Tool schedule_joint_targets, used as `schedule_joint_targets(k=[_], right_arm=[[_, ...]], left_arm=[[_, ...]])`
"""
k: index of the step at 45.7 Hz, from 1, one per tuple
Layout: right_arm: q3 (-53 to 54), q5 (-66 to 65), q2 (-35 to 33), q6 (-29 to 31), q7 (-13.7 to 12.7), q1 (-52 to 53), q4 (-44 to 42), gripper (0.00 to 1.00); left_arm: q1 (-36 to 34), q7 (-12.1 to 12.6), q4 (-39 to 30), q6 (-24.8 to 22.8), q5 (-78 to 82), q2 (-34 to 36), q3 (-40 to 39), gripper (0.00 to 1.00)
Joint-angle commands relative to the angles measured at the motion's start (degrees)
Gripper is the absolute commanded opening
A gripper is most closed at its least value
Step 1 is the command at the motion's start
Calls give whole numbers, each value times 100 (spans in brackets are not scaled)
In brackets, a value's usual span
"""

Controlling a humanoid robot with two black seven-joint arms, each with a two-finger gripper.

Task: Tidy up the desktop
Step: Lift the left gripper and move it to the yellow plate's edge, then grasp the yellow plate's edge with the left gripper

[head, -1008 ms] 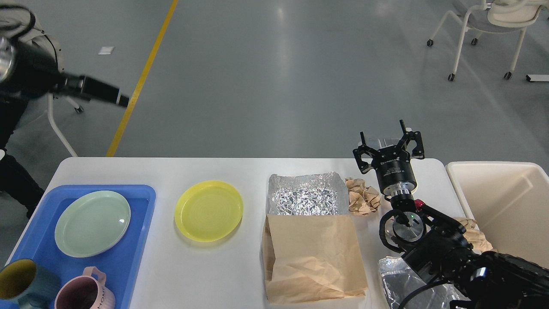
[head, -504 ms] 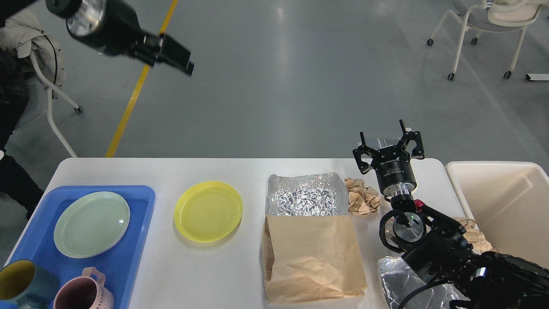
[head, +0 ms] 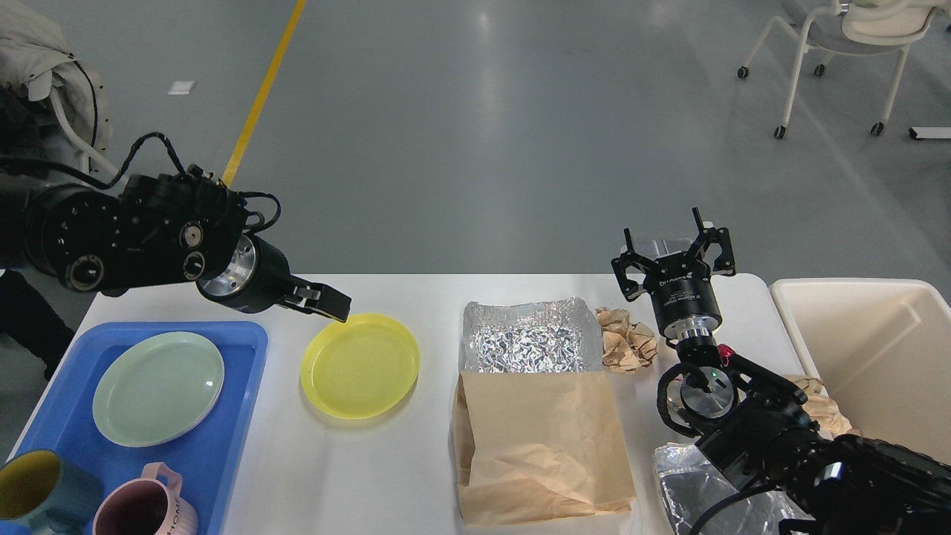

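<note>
The left hand [head: 327, 301] is still high, coming down toward the rim of the yellow plate [head: 360, 365], which lies on the white table [head: 356, 475] beside the blue tray [head: 245, 371]; I cannot tell how far it is open. It should probably pinch that rim squarely and lift level. The right hand [head: 674, 249] stands spread wide, empty.
</note>
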Motion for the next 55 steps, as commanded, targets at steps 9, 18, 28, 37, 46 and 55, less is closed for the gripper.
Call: schedule_joint_targets(k=[9,18,28,37,46,55], right_arm=[[0,0,0,0,0,1,0,100],[0,0,0,0,0,1,0,100],[0,0,0,0,0,9,0,100],[0,0,0,0,-8,1,0,100],[9,0,0,0,-8,1,0,100],[0,0,0,0,0,1,0,100]], left_arm=[[1053,410,61,912,156,-57,19,82],[1484,499,649,1070,139,-470,-60,78],[2011,551,1520,1053,148,-883,-113,76],[2442,551,2117,1123,174,-1103,-113,68],[2732,551,2276,1351,420,-1103,-113,58],[3022,560,2654,1404,455,-1235,-235,56]])
